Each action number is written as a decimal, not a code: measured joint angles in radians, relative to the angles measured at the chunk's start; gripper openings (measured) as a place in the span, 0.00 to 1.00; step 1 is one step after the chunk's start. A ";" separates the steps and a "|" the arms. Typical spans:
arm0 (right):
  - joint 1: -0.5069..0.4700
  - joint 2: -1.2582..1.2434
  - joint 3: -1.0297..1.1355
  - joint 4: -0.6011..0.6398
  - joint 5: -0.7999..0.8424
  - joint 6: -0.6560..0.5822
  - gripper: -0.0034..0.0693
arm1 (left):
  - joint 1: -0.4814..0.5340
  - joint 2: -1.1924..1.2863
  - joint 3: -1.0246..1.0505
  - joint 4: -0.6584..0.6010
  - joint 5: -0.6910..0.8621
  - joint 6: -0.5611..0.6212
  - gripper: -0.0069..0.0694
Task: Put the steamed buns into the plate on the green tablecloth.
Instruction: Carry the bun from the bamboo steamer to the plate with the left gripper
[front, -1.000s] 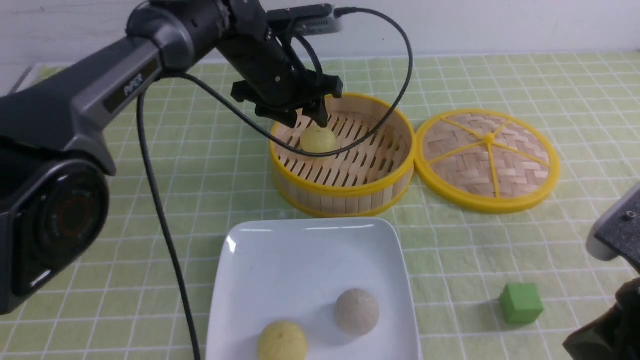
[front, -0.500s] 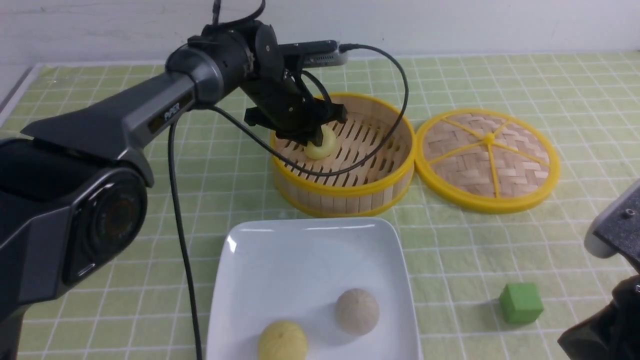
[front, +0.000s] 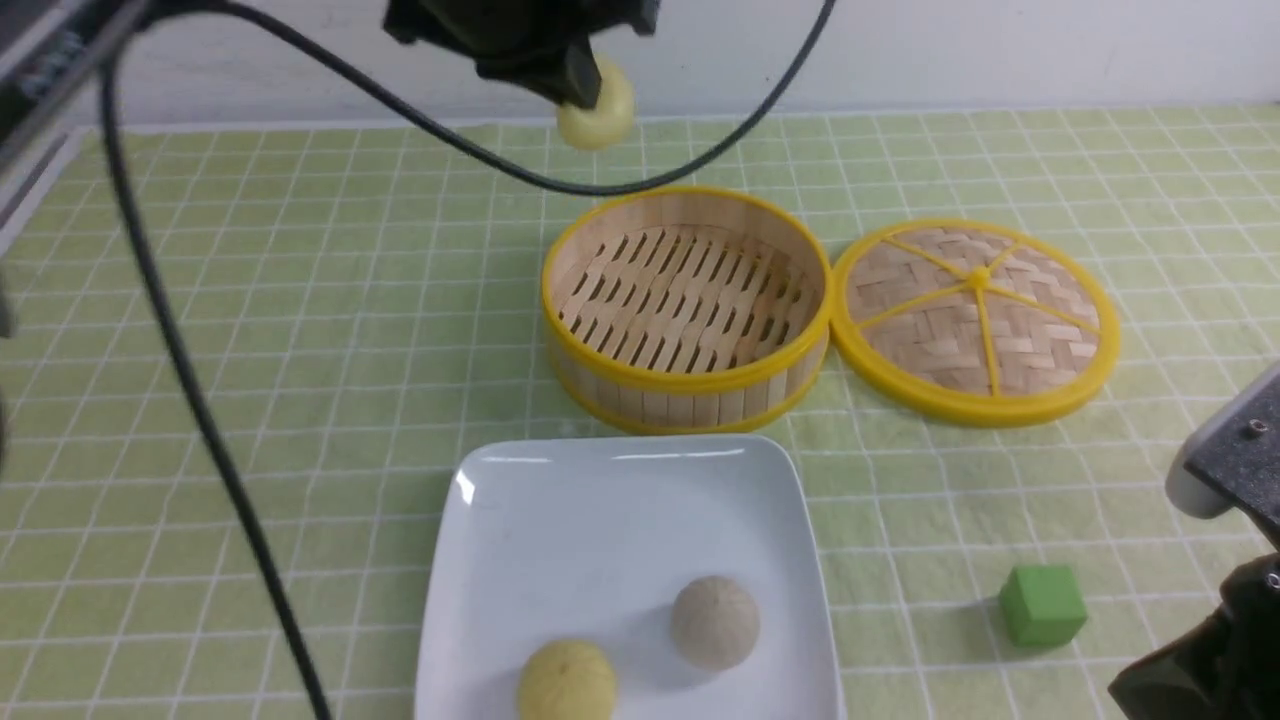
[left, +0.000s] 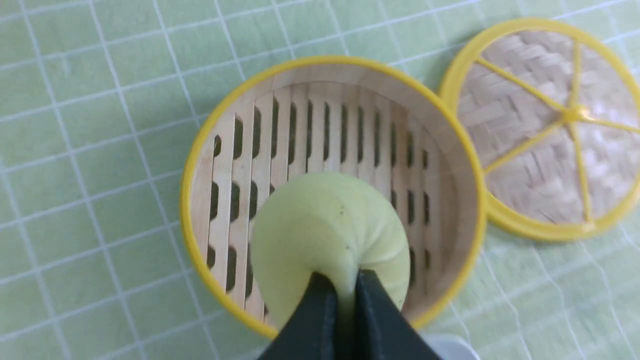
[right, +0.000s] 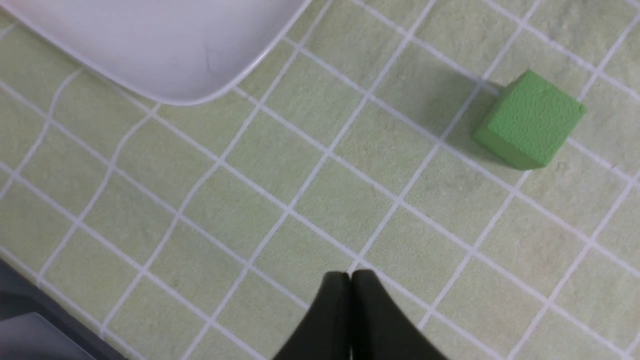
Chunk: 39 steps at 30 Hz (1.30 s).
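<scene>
Front view puts the left gripper (front: 578, 88) high over the far side of the green tablecloth (front: 300, 350), its jaws pinched on the third steamed bun (front: 598, 116) — a pale yellow one that hangs just under the fingertips, above and behind the bamboo steamer basket (front: 690, 390), which holds nothing. Left wrist view shows the two fingers (left: 320, 310) biting into one edge of the bun rather than spanning it. The soft dough bulges out ahead of them, with the slatted basket floor well below.

The step in hand, as I judge it, is the carry. A pale yellow bun (front: 566, 682) and a greyish-beige bun (front: 714, 622) lie in the near part of the plate (front: 600, 530), just beside each other, so this looks like the last one to move. The next move calls for swinging the arm toward the robot, clear of the basket rim, lowering over the bare far half of the plate, and only then parting the jaws. The bite looks shallow, so a smooth path seems wise — the bun could slip.

The right gripper (right: 348, 280) hovers over the cloth, jaws together on nothing, with the green cube (right: 529, 120) nearby.
</scene>
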 joint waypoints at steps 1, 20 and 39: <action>0.000 0.000 0.000 0.000 0.000 0.000 0.07 | 0.000 -0.030 0.007 0.000 0.023 0.006 0.12; 0.000 -0.005 0.000 0.015 -0.034 0.001 0.11 | -0.093 -0.254 1.089 -0.108 -0.536 -0.024 0.16; 0.000 -0.716 0.111 -0.004 -0.070 0.087 0.13 | -0.108 -0.202 1.094 -0.125 -0.507 -0.135 0.69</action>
